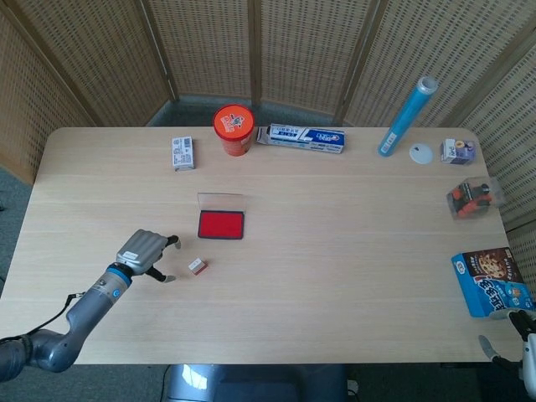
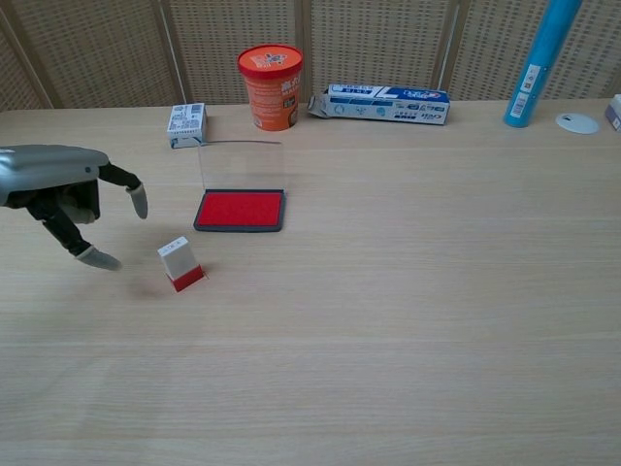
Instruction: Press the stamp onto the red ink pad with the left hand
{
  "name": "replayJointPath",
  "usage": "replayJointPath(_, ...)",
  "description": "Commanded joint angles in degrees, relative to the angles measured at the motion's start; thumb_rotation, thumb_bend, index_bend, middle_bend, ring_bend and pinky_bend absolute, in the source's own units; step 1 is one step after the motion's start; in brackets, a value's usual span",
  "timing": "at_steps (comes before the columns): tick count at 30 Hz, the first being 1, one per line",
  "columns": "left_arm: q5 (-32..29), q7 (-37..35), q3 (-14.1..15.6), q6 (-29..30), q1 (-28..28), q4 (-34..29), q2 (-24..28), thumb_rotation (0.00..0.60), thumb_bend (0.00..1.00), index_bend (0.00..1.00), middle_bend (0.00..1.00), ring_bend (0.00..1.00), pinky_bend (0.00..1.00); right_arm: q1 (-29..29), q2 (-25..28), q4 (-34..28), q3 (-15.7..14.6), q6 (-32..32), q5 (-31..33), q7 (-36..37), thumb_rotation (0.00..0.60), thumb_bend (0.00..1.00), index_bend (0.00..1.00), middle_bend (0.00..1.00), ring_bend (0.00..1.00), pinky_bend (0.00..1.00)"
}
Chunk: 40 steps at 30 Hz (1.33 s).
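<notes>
Left hand (image 2: pixel 60 199) at frame's left edge, fingers spread, holding nothing. Stamp (image 2: pixel 180 264) just right of fingertips, seemingly tilted; red ink pad (image 2: pixel 240 210) up-right.

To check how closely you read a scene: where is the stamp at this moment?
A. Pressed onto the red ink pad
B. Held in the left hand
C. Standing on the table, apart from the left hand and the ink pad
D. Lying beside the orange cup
C: the stamp stands on the bare table, with the open left hand off to one side of it and the red ink pad further back, neither touching it.
</notes>
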Motion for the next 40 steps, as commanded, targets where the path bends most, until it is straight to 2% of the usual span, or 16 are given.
replayJointPath(1, 2.28, -1.49, 1.07, 3.59, 2.9, -4.69, 4.35, 0.472, 0.09, 0.27, 1.0, 1.0, 0.98, 0.15, 0.2, -0.24, -0.04, -0.03, -0.28, -0.25, 0.592, 0.24, 0.44, 0.45, 0.36, 0.15)
replayJointPath(6, 6.51, -4.24, 2.79, 9.56, 7.5, -10.29, 9.52, 0.453, 0.08, 0.26, 1.0, 0.98, 0.91, 0.73, 0.58, -1.04, -0.09, -0.36, -1.06, -1.07, 0.59, 0.24, 0.45, 0.45, 0.36, 0.15)
replayJointPath(11, 12.55, -8.46, 5.31, 18.05, 13.94, -14.18, 13.94, 0.45, 0.08, 0.26, 0.97, 0.82, 0.74, 1.87, 1.13, -2.51, -0.6, -1.57, -2.61, -2.46, 0.593, 0.24, 0.44, 0.45, 0.36, 0.15)
replayJointPath(14, 16.07, -11.04, 6.96, 23.35, 18.17, -15.29, 16.02, 0.452, 0.08, 0.26, 0.92, 0.77, 0.72, 2.47, 1.65, -3.68, -0.8, -2.16, -3.31, -3.52, 0.592, 0.24, 0.44, 0.44, 0.36, 0.15)
replayJointPath(24, 23.58, -15.82, 10.27, 35.49, 28.66, -15.14, 17.98, 0.457, 0.08, 0.26, 0.89, 0.73, 0.68, 4.0, 3.29, -6.65, -1.44, -3.87, -4.99, -6.34, 0.591, 0.24, 0.44, 0.44, 0.36, 0.15)
replayJointPath(31, 24.7, -17.35, 9.8, 36.44, 30.8, -14.68, 17.81, 0.45, 0.08, 0.26, 0.87, 0.72, 0.65, 4.44, 3.19, -7.06, -1.76, -4.26, -5.36, -6.62, 0.589, 0.24, 0.44, 0.44, 0.36, 0.15)
replayJointPath(40, 24.51, -15.92, 8.26, 33.24, 30.61, -14.96, 16.43, 0.452, 0.08, 0.26, 0.86, 0.71, 0.63, 4.34, 3.28, -6.86, -1.91, -4.52, -4.32, -6.65, 0.594, 0.24, 0.44, 0.44, 0.36, 0.15)
